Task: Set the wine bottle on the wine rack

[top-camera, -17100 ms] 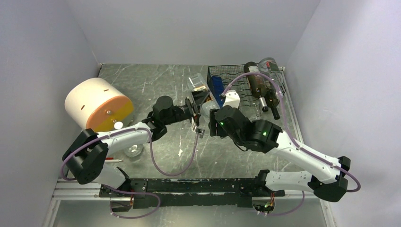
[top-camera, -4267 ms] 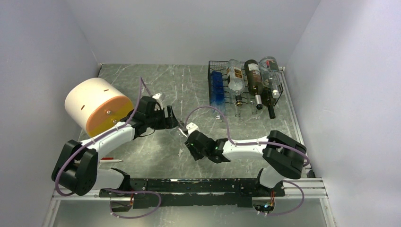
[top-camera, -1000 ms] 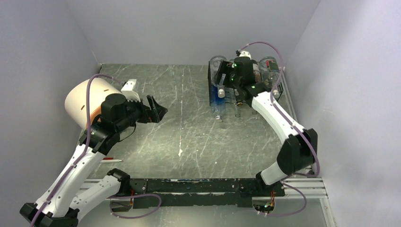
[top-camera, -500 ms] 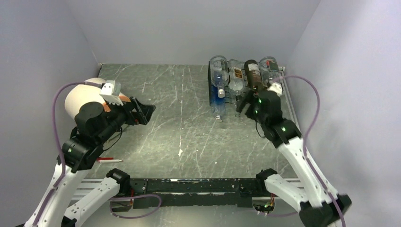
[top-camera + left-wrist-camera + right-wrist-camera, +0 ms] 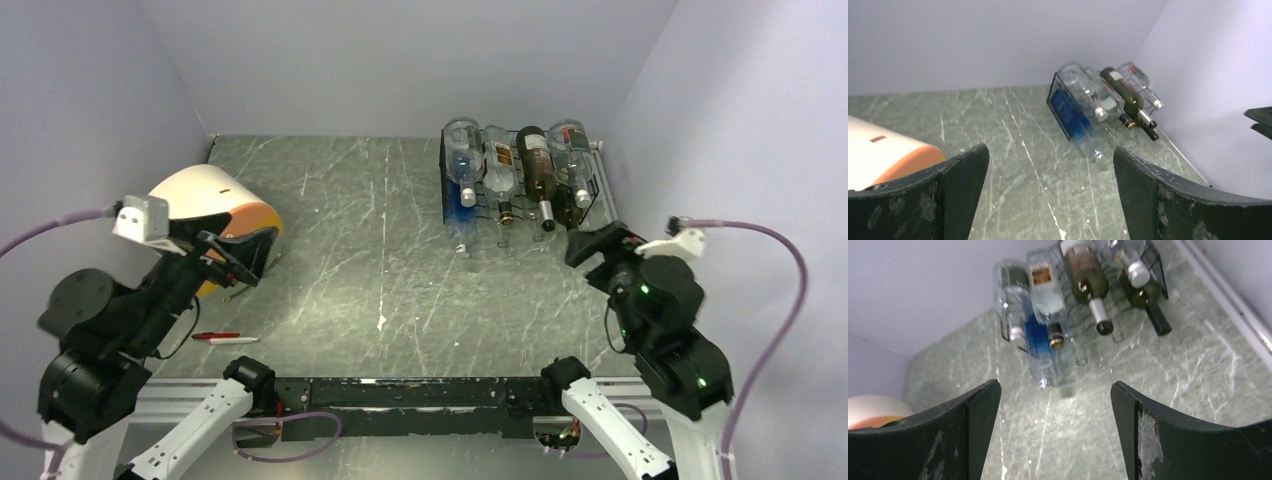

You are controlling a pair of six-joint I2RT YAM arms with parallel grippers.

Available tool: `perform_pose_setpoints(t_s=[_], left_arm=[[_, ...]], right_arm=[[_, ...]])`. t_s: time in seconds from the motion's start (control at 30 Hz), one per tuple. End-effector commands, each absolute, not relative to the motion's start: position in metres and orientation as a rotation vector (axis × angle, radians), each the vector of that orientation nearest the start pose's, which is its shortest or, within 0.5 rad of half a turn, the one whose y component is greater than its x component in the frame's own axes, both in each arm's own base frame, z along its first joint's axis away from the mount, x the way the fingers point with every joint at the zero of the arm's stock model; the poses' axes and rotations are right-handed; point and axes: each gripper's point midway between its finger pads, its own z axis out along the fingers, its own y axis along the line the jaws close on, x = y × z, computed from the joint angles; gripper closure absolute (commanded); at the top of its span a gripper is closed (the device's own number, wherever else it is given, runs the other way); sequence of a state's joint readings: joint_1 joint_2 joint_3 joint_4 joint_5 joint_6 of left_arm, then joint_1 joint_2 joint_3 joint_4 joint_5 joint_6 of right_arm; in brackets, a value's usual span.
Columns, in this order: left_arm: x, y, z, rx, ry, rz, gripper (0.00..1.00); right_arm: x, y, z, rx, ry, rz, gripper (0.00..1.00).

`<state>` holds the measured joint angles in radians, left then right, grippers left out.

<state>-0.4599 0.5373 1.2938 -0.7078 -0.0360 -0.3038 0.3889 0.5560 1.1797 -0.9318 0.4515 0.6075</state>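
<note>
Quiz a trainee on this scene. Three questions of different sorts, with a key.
1. True or false: the left gripper and the right gripper are both open and empty.
2. How many bottles lie on the top tier of the rack?
3. Where is the cream drum? A) on the left, beside the left gripper B) on the rack C) in the right gripper

Key: 1 true; 2 four; 3 A.
</note>
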Motion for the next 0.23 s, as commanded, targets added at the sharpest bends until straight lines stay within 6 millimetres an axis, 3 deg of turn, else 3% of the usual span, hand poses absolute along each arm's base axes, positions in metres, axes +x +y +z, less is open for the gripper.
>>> perform_pose_setpoints(t_s=[0.0, 0.1, 0.2], left_arm=[[0.147, -0.068, 0.454, 0.132, 1.484, -0.485, 0.02], [0.143, -0.065, 0.459, 0.131, 1.477, -0.479, 0.02], [0.143, -0.064, 0.457, 0.118, 1.473, -0.481, 0.02]], right_arm=[[0.161, -0.01, 0.367, 0.52, 1.692, 0.211, 0.15], [0.152, -0.014, 0.38, 0.505, 1.647, 0.223, 0.15], [0.148, -0.016, 0.381, 0.512, 1.636, 0.226, 0.12]])
